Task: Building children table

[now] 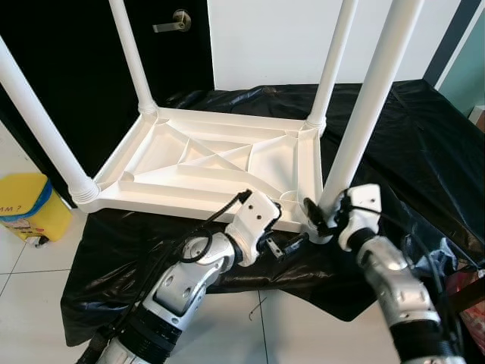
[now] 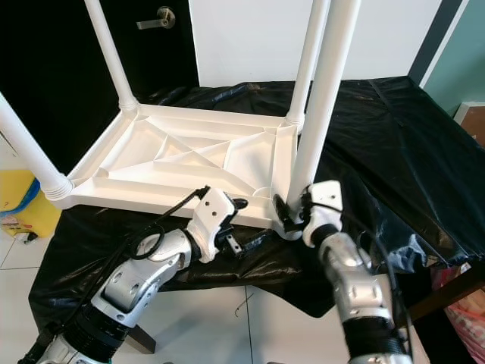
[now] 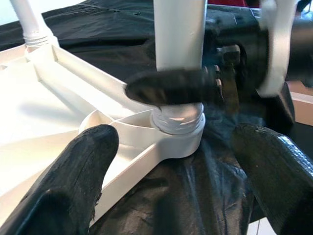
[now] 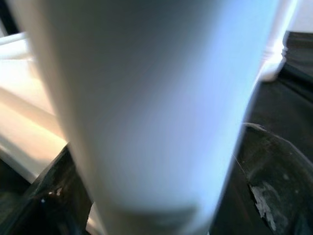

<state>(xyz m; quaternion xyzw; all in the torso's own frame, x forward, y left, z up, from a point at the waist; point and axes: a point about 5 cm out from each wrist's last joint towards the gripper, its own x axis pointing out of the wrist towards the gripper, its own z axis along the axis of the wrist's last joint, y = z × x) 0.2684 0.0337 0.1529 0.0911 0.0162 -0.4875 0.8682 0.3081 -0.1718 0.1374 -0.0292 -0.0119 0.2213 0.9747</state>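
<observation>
Table top (image 1: 204,163) lies upside down on the black sheet (image 1: 394,136), all four legs standing in its corner sockets. Right gripper (image 1: 322,216) is open round the near leg (image 1: 364,114) just above its socket. I judge this leg is being seated: I'd keep it plumb, press straight down, twist only if the collar resists. Left gripper (image 1: 292,244) hovers just beside the same corner, fingers (image 3: 78,181) spread wide, holding nothing; it could brace the top's edge. Right forearm reaches up from below, wrist bent toward the leg.
</observation>
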